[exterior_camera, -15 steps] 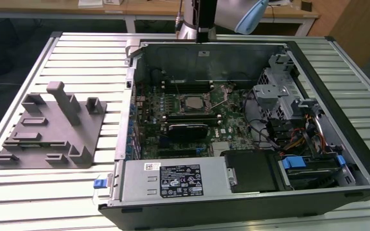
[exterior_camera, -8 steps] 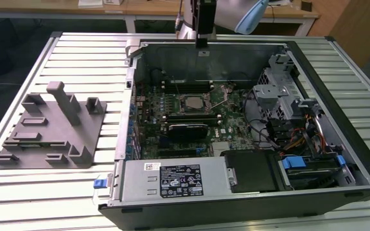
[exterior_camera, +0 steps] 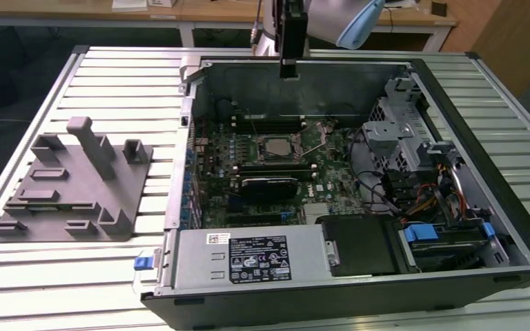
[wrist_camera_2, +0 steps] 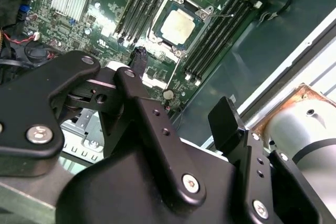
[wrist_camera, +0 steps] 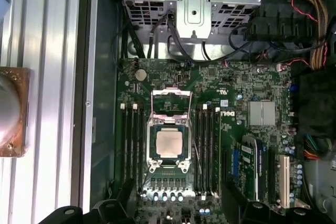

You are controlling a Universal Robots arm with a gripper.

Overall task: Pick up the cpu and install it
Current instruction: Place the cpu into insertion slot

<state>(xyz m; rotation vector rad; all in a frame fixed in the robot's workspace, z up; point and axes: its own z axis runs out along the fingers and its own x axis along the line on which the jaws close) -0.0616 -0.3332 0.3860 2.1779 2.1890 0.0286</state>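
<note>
I see the cpu (wrist_camera: 169, 142) seated in its socket (wrist_camera: 151, 129) on the motherboard (wrist_camera: 236, 93). My gripper (exterior_camera: 288, 69) hangs above the open computer case (exterior_camera: 486, 138), fingers (wrist_camera_2: 226, 124) spread apart, holding nothing.

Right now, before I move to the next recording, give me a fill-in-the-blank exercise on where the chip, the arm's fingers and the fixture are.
1. The silvery-white square cpu lies in the black ____ on the green motherboard.
2. The black gripper has its fingers ____, with nothing between them.
3. The grey plastic fixture block stands on the slatted metal table, on the exterior view's ____ of the open computer case.

Missing words: socket; open; left.
</note>
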